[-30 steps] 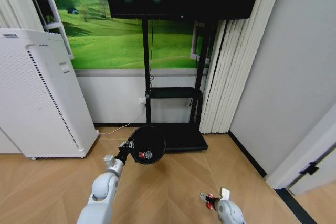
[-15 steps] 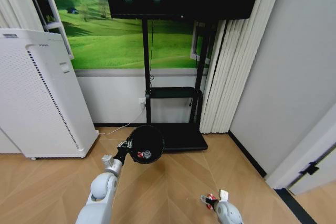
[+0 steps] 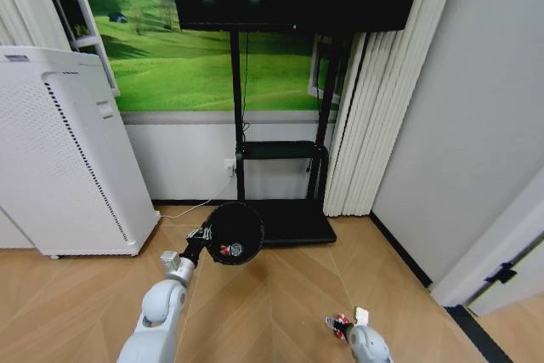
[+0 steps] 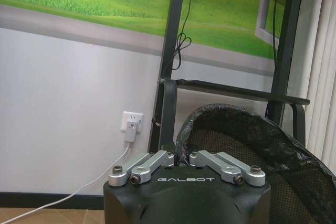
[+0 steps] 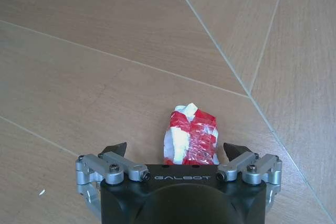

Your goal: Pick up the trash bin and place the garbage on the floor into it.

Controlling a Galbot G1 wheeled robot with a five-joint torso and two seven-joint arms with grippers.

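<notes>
Trash bin (image 3: 235, 234) held off the wooden floor (image 3: 280, 312) by the left claw (image 3: 201, 234), just in front of the black TV stand (image 3: 280, 163), which serves as landmark for all positions below. Bin is tilted so its round mouth faces the head camera; it is lined with a black bag. Inside it, a red-and-white piece of garbage (image 3: 227, 251) and a small round object beside it; the object cannot be identified.

Left wrist view: left claw (image 4: 181, 157) clenched on the bin's rim, fingers drawn together over the bag-covered edge. Bin's mesh wall (image 4: 247, 145) shows beyond the fingers. Behind it stand the uprights of the TV stand, with a white wall socket (image 4: 131, 125) and a white cable to one side of the stand's leg.

Right claw (image 3: 342, 326) low over the floor, well apart from the TV stand, out from its base on the curtain (image 3: 374, 116) side. Red-and-white colour shows at its tip in the head view.

Right wrist view: right claw (image 5: 178, 153) released, dark fingertips (image 5: 115, 148) spread wide. Red-and-white wrapper (image 5: 190, 136) lies on the floor planks between the fingertips; neither fingertip touches it. Wrapper is crumpled, with red and white patches.

White perforated appliance (image 3: 64, 155) stands against the wall to the left of the TV stand, well apart from the bin.
</notes>
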